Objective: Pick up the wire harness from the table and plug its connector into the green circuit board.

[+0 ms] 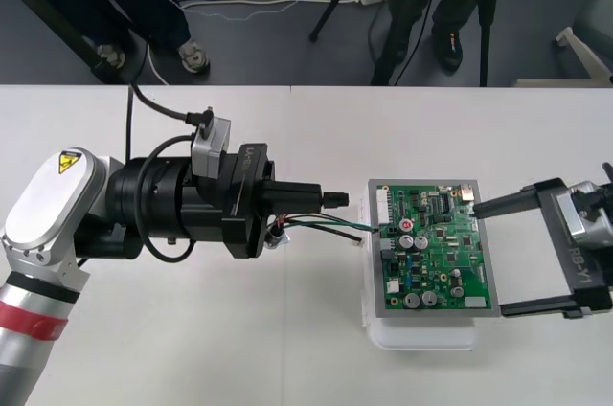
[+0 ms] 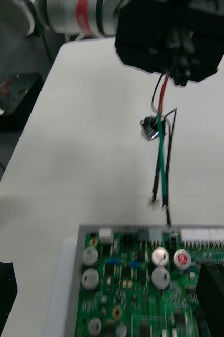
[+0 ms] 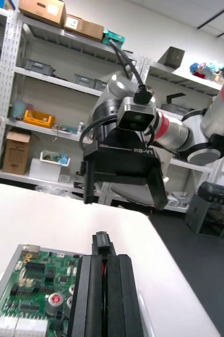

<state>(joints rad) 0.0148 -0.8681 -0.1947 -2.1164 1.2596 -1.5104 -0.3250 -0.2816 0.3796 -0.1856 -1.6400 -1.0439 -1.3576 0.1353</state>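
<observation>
Wire harness is clamped in my left hand, whose black fingers are pressed together. A small dark piece sits at their tip, and I take it for the plug. The hand lies level, well above the table, and points toward the left edge of the green circuit board. I judge that pose is too high to drive the connector sideways into the row of headers along that edge.

Red, black and green wires trail out from under the fingers. The round metal socket hangs beneath the hand, well clear of the table. The green and black strands run on toward the board's near edge, but their ends hang free in the air. Nothing is seated, so I count the plugging as not yet done.

The board rests in its white base.

My right hand is spread wide at the far side, its fingers in the air, high above the board's level. It is too high to brace the board.
</observation>
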